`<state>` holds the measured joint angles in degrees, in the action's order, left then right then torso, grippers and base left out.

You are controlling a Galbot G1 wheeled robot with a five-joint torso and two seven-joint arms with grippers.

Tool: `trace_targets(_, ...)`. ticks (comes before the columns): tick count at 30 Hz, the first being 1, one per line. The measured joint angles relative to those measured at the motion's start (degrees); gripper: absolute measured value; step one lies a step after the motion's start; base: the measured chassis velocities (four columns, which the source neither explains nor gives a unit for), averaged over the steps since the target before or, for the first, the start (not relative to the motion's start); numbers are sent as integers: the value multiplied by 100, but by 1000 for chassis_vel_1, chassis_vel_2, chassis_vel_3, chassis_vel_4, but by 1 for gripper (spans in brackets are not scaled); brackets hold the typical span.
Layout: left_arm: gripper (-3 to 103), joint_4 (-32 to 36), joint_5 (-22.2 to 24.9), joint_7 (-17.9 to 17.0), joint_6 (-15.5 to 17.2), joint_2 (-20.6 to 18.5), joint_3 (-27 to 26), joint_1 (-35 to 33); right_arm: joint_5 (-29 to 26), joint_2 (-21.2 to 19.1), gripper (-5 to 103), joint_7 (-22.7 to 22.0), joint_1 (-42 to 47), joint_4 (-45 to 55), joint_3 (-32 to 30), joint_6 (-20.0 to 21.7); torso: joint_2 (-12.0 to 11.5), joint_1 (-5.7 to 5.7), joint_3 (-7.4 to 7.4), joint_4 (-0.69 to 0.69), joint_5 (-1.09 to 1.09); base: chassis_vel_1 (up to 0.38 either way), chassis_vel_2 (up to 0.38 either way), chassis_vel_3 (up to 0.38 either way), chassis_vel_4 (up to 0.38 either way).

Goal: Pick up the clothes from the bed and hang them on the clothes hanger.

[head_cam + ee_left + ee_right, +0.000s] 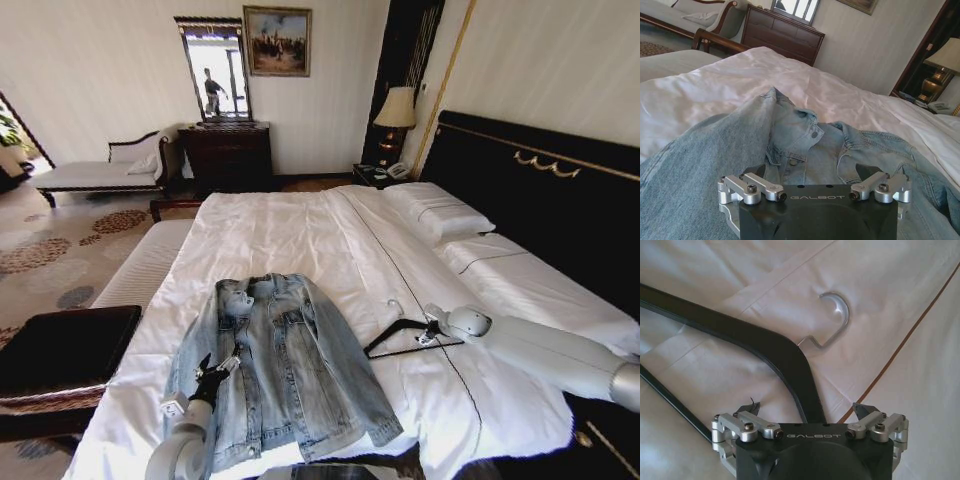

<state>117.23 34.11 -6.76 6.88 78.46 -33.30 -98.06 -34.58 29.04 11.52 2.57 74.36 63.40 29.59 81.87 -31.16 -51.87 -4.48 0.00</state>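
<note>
A light-blue denim jacket, the clothes (285, 370), lies flat and face up on the white bed (290, 225), collar toward the bed's far side. My left gripper (215, 373) is over the jacket's left sleeve and front, open. In the left wrist view its gripper (809, 172) hovers just above the denim (805, 145) near the collar and buttons. The black clothes hanger (398, 334) lies on the sheet to the jacket's right. My right gripper (430, 337) stands open at it. In the right wrist view the hanger's arm (765, 342) runs between the spread fingers, with the metal hook (837, 315) beyond.
Behind the white pillows (440, 215) rises a tall black headboard (540, 185). A pale padded bench (140, 265) and a dark table (65, 345) stand along the bed's left side. Farther off are a dresser (228, 155), a chaise (100, 172) and a lamp (397, 108).
</note>
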Motion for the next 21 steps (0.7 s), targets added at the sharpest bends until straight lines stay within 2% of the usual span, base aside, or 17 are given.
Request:
trace_targets(6,100,27,8,-2,-8,31,-30,-48,44,219,100,183,-357,-323,385,-65,0,0,0,-1,-1,0,0,0,0)
trace_targets(7,100,27,17,-1,-15,33,-38,-50,62,242,103,216,-419,-344,445,-65,0,0,0,-2,1,0,0,0,0)
trace_targets(9,100,31,53,-1,-23,36,-52,-52,127,282,96,288,-641,-424,641,-87,0,0,0,-2,1,0,0,0,0)
trace_targets(11,100,32,80,1,-26,40,-52,-35,161,323,95,349,-800,-534,801,-94,0,0,1,-1,-2,0,0,0,0)
trace_targets(21,100,3,153,15,-42,69,-66,6,240,287,97,505,-761,-547,924,-83,0,0,1,-2,0,0,0,0,0)
